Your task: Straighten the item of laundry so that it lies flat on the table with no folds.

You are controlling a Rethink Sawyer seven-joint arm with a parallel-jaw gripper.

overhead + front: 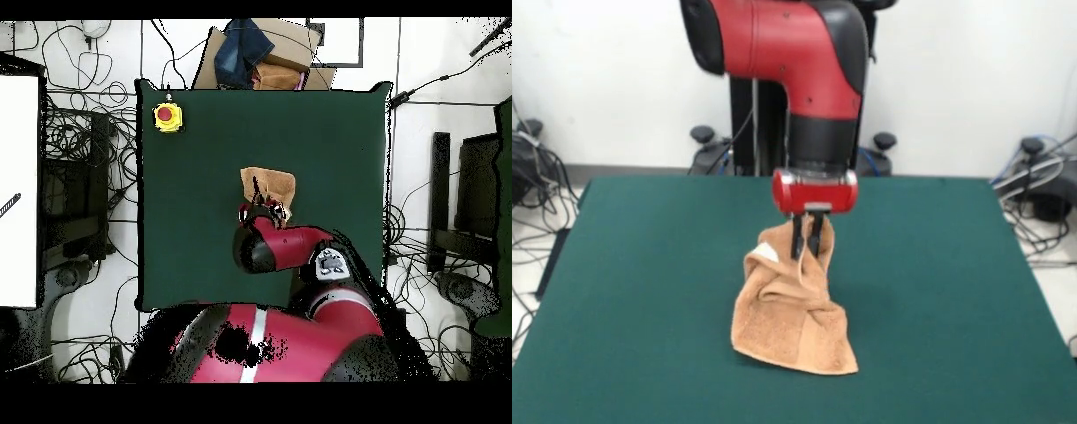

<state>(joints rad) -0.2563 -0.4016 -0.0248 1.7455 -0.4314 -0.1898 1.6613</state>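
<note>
The light orange-tan towel point(794, 309) hangs bunched and folded from my gripper point(807, 240). Its top corner is pinched between the shut black fingers, and a small white label point(765, 253) shows near the top left. The lower end of the towel rests crumpled on the dark green table point(636, 291), near the middle. In the overhead view the towel point(270, 183) shows as a small tan patch just beyond my gripper point(262, 212), partly hidden by the red arm.
A yellow box with a red button point(167, 117) sits at a table corner in the overhead view. Cardboard and dark cloth point(255, 50) lie beyond the table's far edge. Cables cover the floor on both sides.
</note>
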